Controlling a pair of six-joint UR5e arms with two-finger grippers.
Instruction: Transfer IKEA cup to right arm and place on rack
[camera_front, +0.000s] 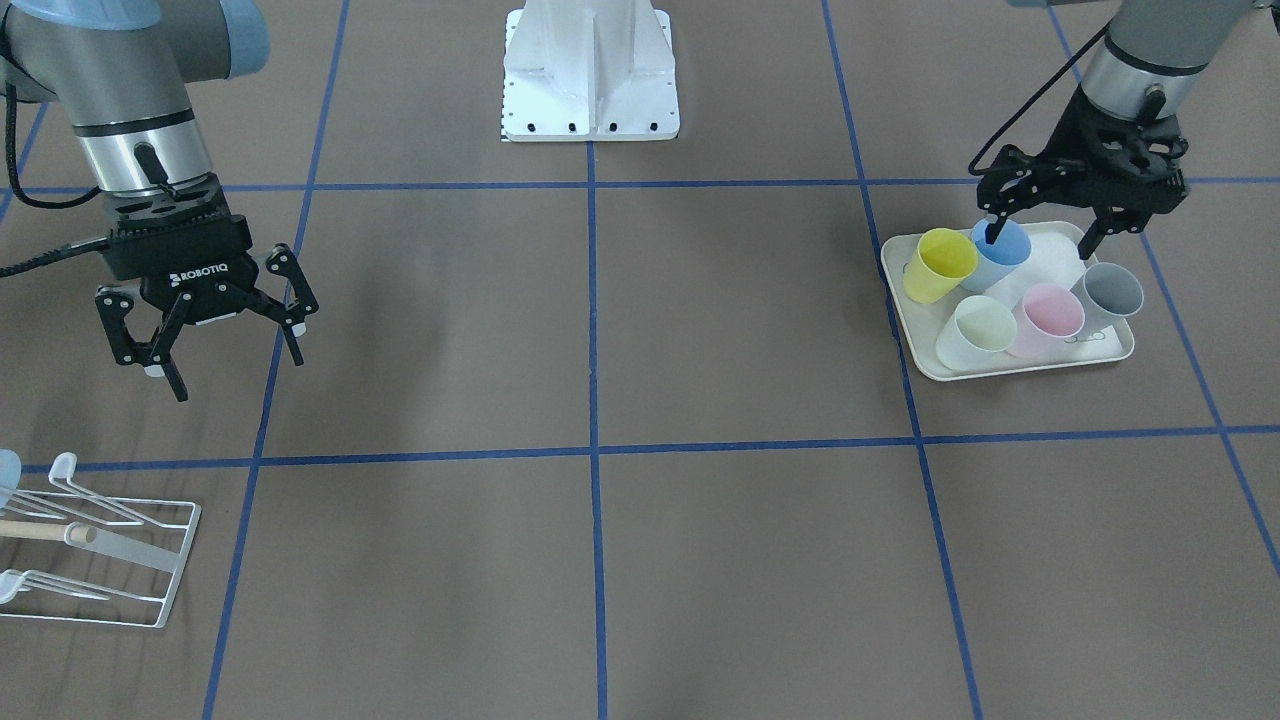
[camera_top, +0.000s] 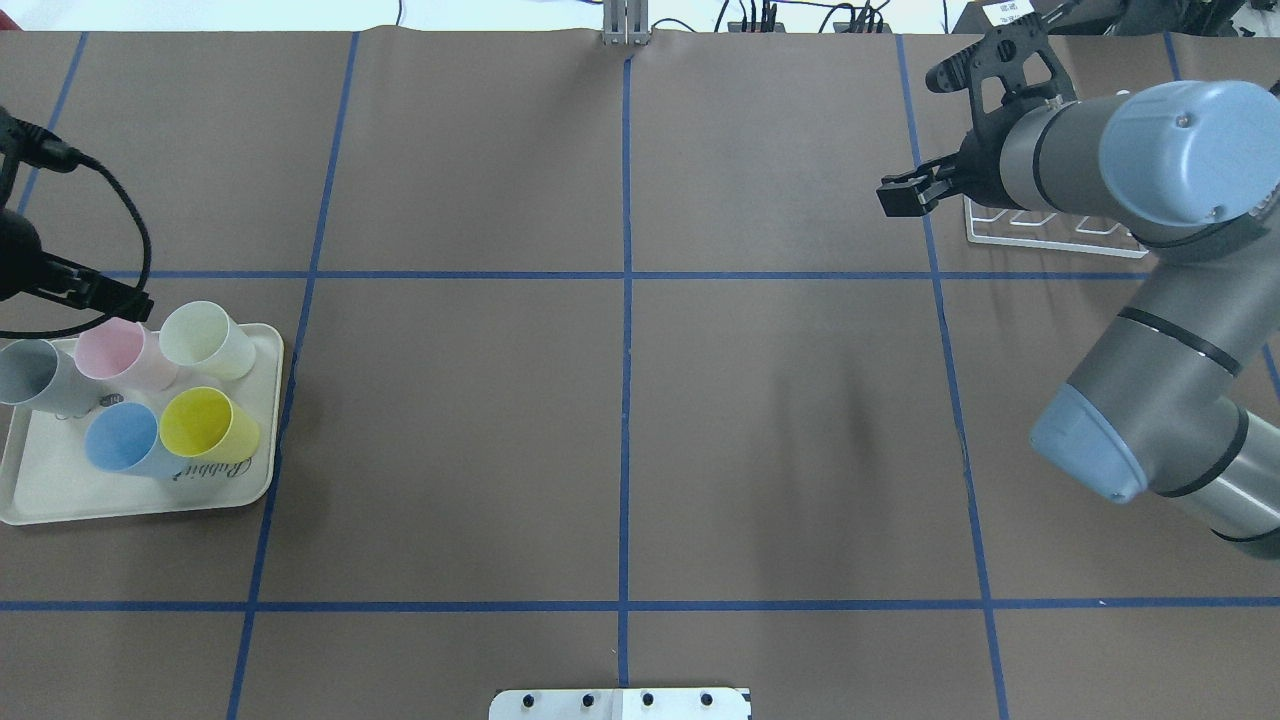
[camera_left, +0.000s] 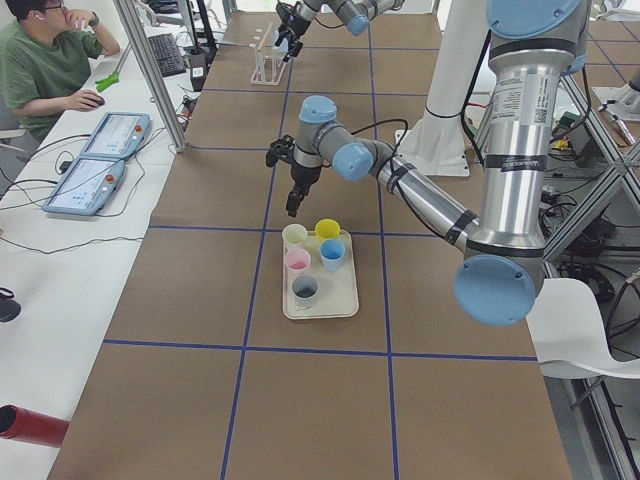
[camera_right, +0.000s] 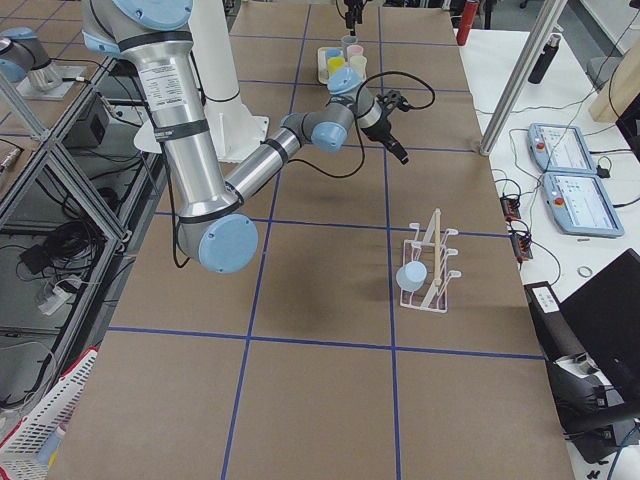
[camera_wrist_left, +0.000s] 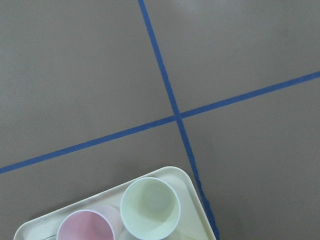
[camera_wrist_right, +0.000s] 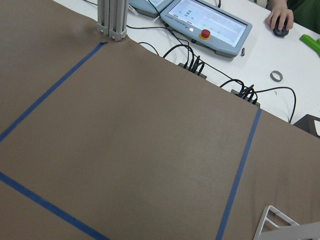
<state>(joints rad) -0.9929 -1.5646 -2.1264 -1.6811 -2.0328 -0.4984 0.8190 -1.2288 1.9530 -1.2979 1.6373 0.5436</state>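
Front view: the right hand (camera_front: 238, 370) hangs spread and empty. The left hand (camera_front: 1042, 238), also spread, grips nothing over the tray (camera_front: 1000, 372) of five IKEA cups (camera_front: 1050, 312). Right-side view: the rack (camera_right: 432, 255) bears one pale-blue cup (camera_right: 411, 275).

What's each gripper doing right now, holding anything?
Left gripper: open, holding nothing.
Right gripper: open, holding nothing.

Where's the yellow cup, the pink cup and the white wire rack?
Yellow plastic cup (camera_top: 200, 422): overhead view, inside its open mouth.
Pink plastic cup (camera_top: 112, 350): overhead view, inside its open mouth.
White wire rack (camera_front: 40, 530): front-facing view, on its wooden dowel.
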